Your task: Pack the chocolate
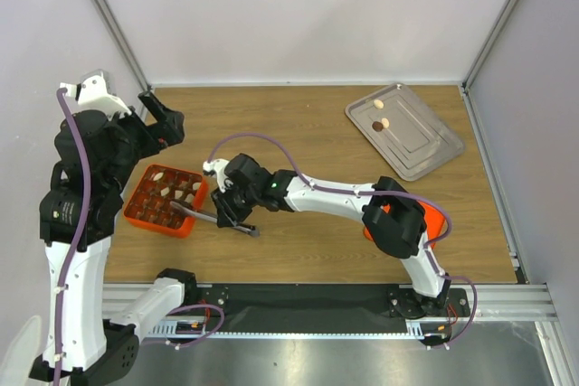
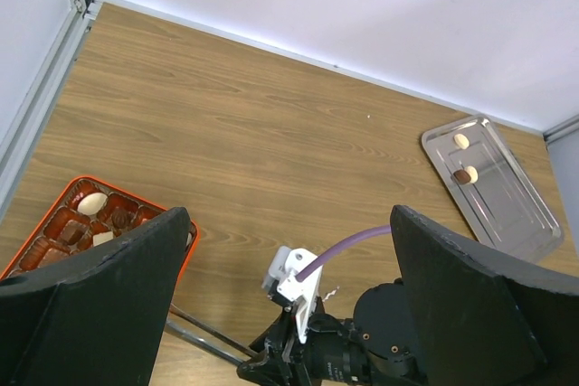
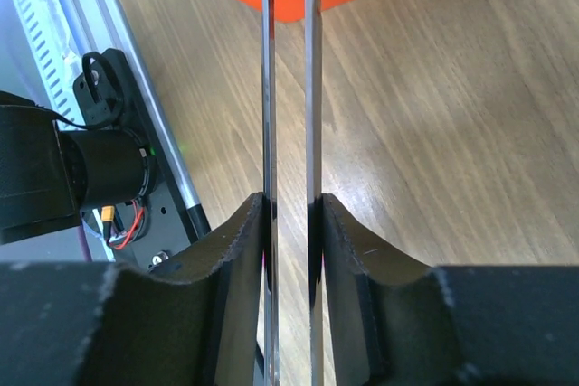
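The job looks well advanced but not finished. Most of the chocolate already sits in the cells of the orange gridded box at the left of the bench, dark pieces with a few cream ones among them. At least two pieces, one cream and one dark, lie on the metal tray at the far right, well apart from the box. The right pincer is clamped on the thin tongs, whose blades run nearly parallel to the near edge of the box. Whether a piece sits between their tips I cannot tell, since they are cut off at the top of the wrist view. The left pincer hangs above the box's far side with its fingers spread wide and holds nothing. The tray pieces are what is left to move.
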Robot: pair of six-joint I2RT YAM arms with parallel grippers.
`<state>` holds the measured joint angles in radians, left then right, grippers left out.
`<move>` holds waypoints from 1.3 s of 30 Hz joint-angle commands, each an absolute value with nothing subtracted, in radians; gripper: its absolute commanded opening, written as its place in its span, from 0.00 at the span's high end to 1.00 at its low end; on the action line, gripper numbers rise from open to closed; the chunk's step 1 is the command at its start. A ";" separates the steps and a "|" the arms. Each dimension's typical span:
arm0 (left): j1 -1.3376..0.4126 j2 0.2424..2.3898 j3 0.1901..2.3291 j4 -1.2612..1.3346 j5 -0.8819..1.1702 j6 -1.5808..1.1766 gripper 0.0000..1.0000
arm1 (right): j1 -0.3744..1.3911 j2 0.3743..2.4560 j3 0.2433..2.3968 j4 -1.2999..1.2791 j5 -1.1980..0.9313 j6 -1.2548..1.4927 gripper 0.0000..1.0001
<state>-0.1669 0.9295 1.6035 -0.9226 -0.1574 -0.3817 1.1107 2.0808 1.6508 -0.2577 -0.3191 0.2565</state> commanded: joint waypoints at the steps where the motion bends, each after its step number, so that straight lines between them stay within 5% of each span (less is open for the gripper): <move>1: -0.160 0.931 1.605 -0.884 -0.149 -0.365 0.00 | 1.111 2.085 1.712 -0.241 -0.290 0.236 0.66; 12: -0.160 0.954 1.629 -0.877 -0.124 -0.368 0.00 | 1.105 2.065 1.746 -0.258 -0.256 0.222 0.59; 24: -0.160 0.991 1.726 -0.894 -0.054 -0.370 0.00 | 0.957 1.767 1.646 -0.285 -0.219 0.236 0.60; 32: -0.161 0.989 1.668 -0.859 0.027 -0.383 0.00 | 0.547 1.592 1.454 -0.394 0.043 0.158 0.59; 39: -0.161 1.011 1.502 -0.756 0.153 -0.442 0.00 | 0.226 1.727 1.543 -0.406 0.011 0.097 0.56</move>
<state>-0.1669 0.9833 1.5299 -0.8284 0.0746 -0.4114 0.2844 1.6775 1.4746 -0.3855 0.0158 0.1513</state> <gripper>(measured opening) 0.996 0.447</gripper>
